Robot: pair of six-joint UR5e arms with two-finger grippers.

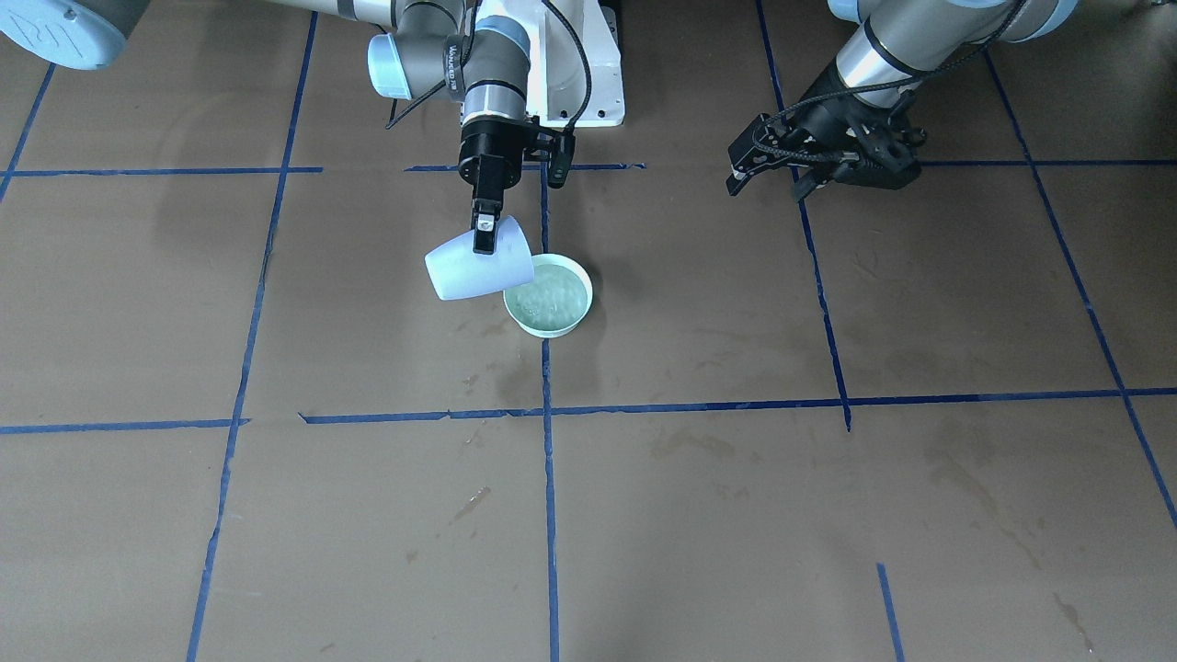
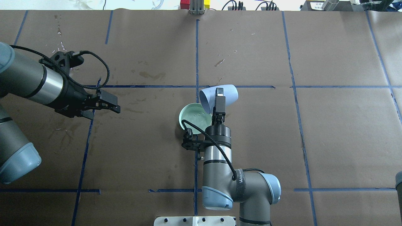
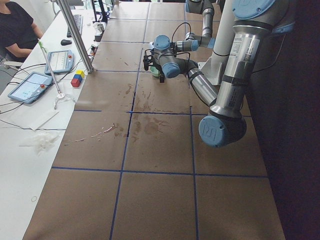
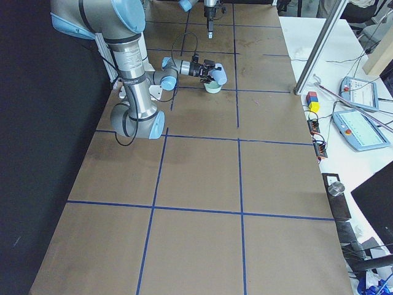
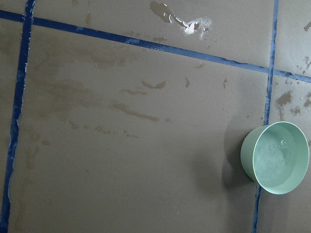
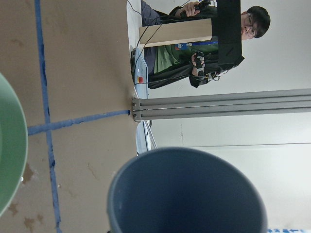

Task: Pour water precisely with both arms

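Nearest the right wrist camera is the open mouth of a pale blue tapered cup [image 6: 184, 194], with its dark interior facing the lens. The right gripper [image 1: 485, 237] holds this cup, its fingers clamped on the side wall. The right arm [image 2: 216, 160] reaches straight forward from the base. Its wrist is rolled so that the cup lies nearly on its side, mouth turned to the robot's left and lowered over the rim of a mint-green round bowl [image 2: 180, 119].

The bowl stands on the brown paper-covered table [image 2: 314, 141], on top of a blue tape line [image 1: 549, 460]. The water [image 1: 549, 296] lies in the bowl, and its surface is rippled.

The left arm [image 2: 34, 84] is held above the table, well apart from the bowl on the robot's left. The left gripper [image 2: 114, 105] points toward the table centre, fingers parted and empty. Dark wet stains [image 5: 136, 112] mark the paper in the left wrist view.
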